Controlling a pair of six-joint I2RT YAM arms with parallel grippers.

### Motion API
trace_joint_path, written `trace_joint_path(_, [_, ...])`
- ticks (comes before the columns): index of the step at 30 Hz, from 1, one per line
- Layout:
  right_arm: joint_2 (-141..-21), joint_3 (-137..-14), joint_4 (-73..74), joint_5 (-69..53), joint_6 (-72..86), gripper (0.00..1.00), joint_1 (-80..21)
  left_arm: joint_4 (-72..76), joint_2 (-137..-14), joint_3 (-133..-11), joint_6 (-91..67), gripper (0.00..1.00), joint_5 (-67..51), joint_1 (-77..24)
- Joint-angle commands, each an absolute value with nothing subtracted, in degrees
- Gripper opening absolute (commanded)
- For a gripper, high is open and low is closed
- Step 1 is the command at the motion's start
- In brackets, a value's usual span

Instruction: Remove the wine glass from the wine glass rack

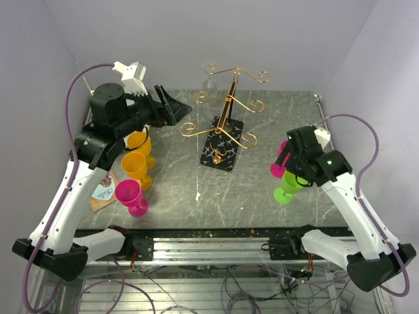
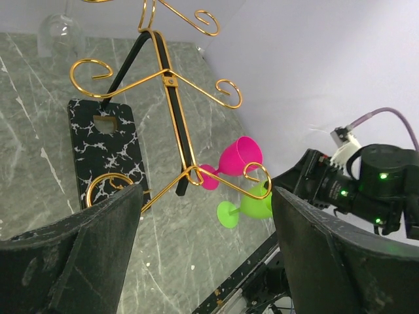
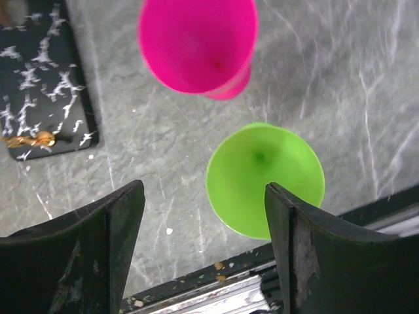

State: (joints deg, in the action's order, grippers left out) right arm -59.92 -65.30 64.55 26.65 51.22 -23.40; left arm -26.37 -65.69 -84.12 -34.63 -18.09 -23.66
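Overhead, the rack (image 1: 227, 118) stands mid-tabletop (image 1: 262, 196), and a clear wine glass (image 1: 209, 73) hangs at its far arm, close to the back wall (image 1: 196, 33). The left wrist view shows that glass bowl-down, its stem rising above it. The left tool (image 1: 175, 108) hovers just left of the rack, fingers wide apart, holding nothing. The right wrist view alone looks straight down into a green glass (image 3: 265, 176) and a pink glass (image 3: 196, 42). The right tool (image 3: 203, 190) hangs over them, fingers apart, gripping nothing. The tabletop is grey with pale veins, and the walls are plain and pale.
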Motion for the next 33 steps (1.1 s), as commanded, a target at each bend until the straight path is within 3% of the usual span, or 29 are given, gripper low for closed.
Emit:
trace_joint_path(1, [-56.2, -69.0, 56.0, 23.3, 32.4, 0.76, -23.1, -26.8, -62.9, -82.7, -33.0, 0.90, -16.2, -23.2])
trace_joint_path(9, [-60.1, -77.3, 36.4, 0.9, 27.0, 0.76, -23.2, -28.3, -60.1, -80.4, -32.8, 0.91, -15.3, -23.2])
trace_joint_path(15, [-69.3, -82.2, 30.2, -5.2, 30.7, 0.72, -25.0, -27.9, -57.3, -76.3, -34.9, 0.91, -15.2, -23.2])
trace_joint_path(21, [-77.5, -86.9, 28.5, -2.2, 32.7, 0.73, -31.7, -28.1, -55.1, -73.3, -35.7, 0.90, -12.3, -23.2])
trace_joint_path(33, [-89.6, -94.0, 31.9, 7.3, 38.0, 0.74, -35.8, -27.5, -53.3, -70.5, -36.8, 0.89, -10.2, -23.2])
